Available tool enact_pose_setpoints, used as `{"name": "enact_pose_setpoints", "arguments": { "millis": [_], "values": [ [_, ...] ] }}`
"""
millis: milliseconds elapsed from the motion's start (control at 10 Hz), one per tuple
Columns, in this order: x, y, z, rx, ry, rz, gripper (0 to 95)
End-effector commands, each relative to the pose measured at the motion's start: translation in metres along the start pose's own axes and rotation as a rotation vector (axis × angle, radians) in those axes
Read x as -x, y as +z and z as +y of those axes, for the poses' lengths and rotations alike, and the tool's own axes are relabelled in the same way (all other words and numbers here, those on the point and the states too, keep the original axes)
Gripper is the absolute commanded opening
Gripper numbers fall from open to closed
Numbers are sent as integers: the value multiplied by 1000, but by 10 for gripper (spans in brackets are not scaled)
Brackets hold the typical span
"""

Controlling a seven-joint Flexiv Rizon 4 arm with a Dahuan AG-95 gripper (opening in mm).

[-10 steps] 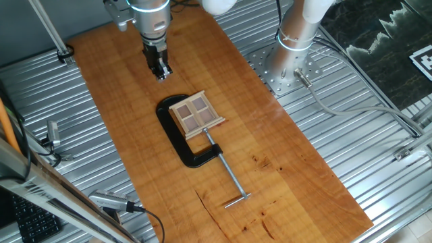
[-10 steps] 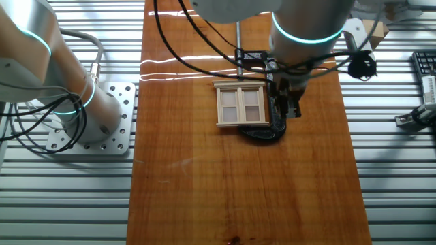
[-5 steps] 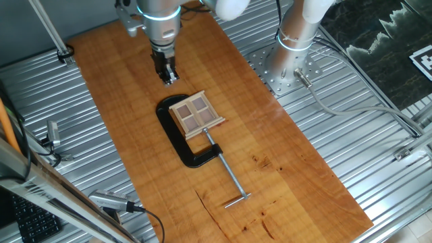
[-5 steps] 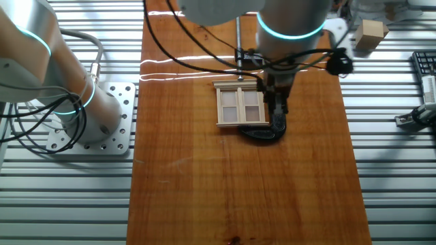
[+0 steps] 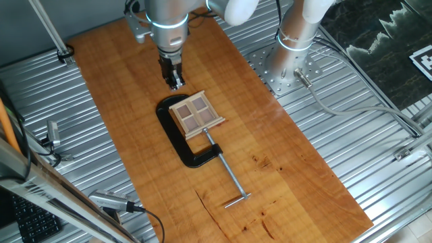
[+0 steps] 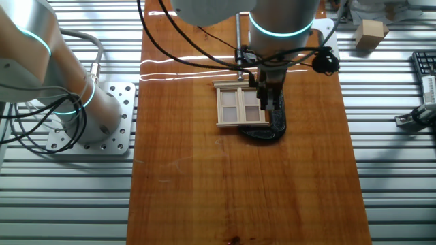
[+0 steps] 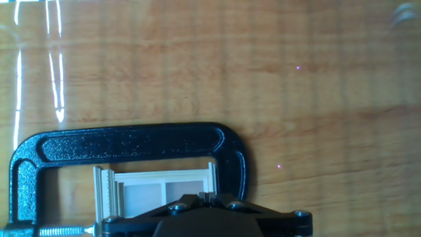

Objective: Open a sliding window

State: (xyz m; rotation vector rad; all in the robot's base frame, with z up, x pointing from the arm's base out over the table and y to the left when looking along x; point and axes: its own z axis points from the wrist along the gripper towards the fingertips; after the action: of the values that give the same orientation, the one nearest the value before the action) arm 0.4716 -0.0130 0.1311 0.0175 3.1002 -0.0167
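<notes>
The sliding window (image 5: 196, 115) is a small light wood frame with four brownish panes. It lies on the wooden board inside the jaws of a black C-clamp (image 5: 177, 138). It also shows in the other fixed view (image 6: 240, 105) and at the bottom of the hand view (image 7: 161, 191). My gripper (image 5: 175, 82) hangs above the board just behind the window's far edge, over the clamp's curved back (image 7: 131, 141). Its fingers are closed together with nothing between them (image 7: 207, 195). In the other fixed view the gripper (image 6: 272, 109) sits at the window's right edge.
The clamp's long metal screw (image 5: 229, 177) reaches toward the board's front. The arm's base (image 5: 291, 40) stands on the metal table at the right of the board. A small wooden block (image 6: 371, 30) lies off the board. Cables hang over the board's far end.
The gripper has moved across the board toward the window, from beyond the clamp to just over its curved back. The window and clamp have not moved.
</notes>
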Motion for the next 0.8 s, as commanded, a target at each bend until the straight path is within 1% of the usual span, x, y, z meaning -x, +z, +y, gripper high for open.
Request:
{"name": "enact_pose_setpoints", "arguments": {
  "millis": [100,500,700,800],
  "values": [
    [-4,6,8,-1,13,3,0],
    [-19,20,17,1,29,-4,0],
    [-22,23,19,0,30,-5,0],
    [-27,33,22,-1,25,-14,0]
  ]
}}
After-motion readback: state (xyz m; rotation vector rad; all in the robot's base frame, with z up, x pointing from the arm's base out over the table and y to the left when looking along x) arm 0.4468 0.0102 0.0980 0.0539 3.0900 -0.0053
